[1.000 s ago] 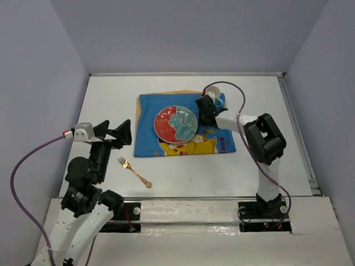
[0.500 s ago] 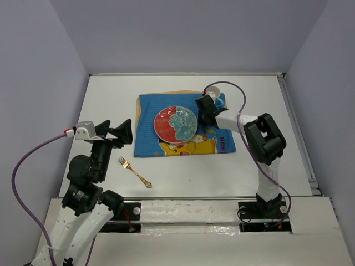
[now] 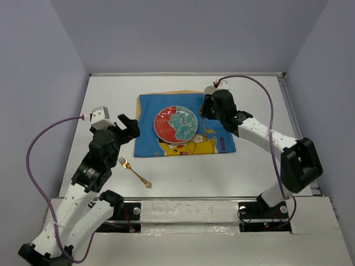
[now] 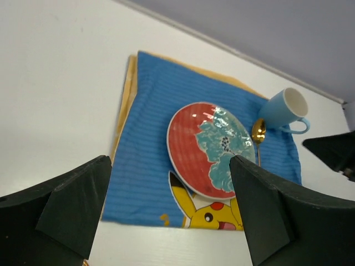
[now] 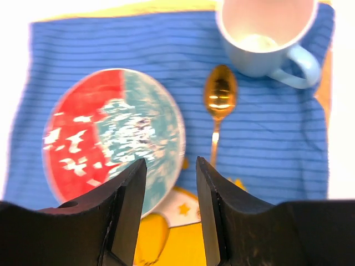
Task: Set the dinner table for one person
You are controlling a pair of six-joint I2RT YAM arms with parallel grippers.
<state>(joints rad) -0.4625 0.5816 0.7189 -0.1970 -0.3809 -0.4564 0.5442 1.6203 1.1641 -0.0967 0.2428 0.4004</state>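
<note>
Top external: fork [image 3: 135, 173] lies flat on worktop [image 3: 222, 172], probably light, stiff, slick; pinch mid-handle. Both left fingers [image 4: 61, 213] and right fingers [image 5: 119, 213] gape empty.

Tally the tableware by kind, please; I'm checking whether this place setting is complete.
Plate: 1
Mug: 1
Spoon: 1
Fork: 1
Placemat: 1
Total: 5

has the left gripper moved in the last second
Yes. In the top view the left gripper has shifted right and farther back, toward the left edge of the placemat.
</note>
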